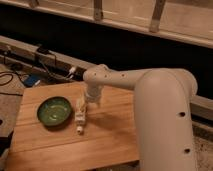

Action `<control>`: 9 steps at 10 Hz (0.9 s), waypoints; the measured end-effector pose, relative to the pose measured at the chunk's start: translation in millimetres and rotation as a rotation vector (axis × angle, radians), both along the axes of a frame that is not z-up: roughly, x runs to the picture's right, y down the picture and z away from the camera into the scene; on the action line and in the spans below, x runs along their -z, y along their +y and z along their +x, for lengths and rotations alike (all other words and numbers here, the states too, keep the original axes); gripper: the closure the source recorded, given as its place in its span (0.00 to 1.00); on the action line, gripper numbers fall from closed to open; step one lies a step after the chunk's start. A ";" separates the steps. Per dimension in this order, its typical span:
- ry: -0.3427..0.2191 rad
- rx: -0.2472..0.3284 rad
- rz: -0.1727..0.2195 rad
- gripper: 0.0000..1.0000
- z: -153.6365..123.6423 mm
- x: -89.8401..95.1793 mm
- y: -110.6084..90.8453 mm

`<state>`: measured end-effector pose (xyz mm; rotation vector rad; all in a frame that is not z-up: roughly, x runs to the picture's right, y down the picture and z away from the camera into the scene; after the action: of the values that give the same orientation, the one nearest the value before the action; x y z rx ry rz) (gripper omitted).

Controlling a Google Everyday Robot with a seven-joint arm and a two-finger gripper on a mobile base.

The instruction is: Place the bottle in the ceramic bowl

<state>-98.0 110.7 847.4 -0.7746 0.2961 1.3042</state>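
The pincer (84, 106) sits at the end of the white arm (160, 110), low over the wooden counter (105, 140) and just to the right of the upper end of the bottle (80, 119). Whether the pincer is spread, pressed together or pinching the bottle cannot be told from this view. The bottle is positioned just to the right of the ceramic bowl (54, 111), close to its rim but outside it, with its long axis running toward the camera and its white cap (79, 131) at the near end. Whether it rests on the counter or is carried slightly above it cannot be determined.

Probable faults from this state:
- A hold near one end of a slim bottle is likely to let it pivot or slip during transfer.
- A lift that is too low is likely to strike the near rim and push the glazed bowl toward the left edge of the counter.
- A release while tilted over the shallow bowl may let the bottle roll out across the rim.

Nothing stands between the bottle and the bowl, and the bowl is empty. Cables (47, 62) and a blue object (31, 80) lie behind and left of the counter, well apart from the transfer path.
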 end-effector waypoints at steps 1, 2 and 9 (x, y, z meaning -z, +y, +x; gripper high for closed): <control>-0.009 0.010 0.001 0.35 -6.2 0.8 1.4; -0.025 0.027 0.005 0.35 -17.1 3.0 2.5; -0.065 0.088 -0.008 0.35 -47.0 -2.9 10.5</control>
<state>-144.9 121.2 850.3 -0.7999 0.2804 1.1939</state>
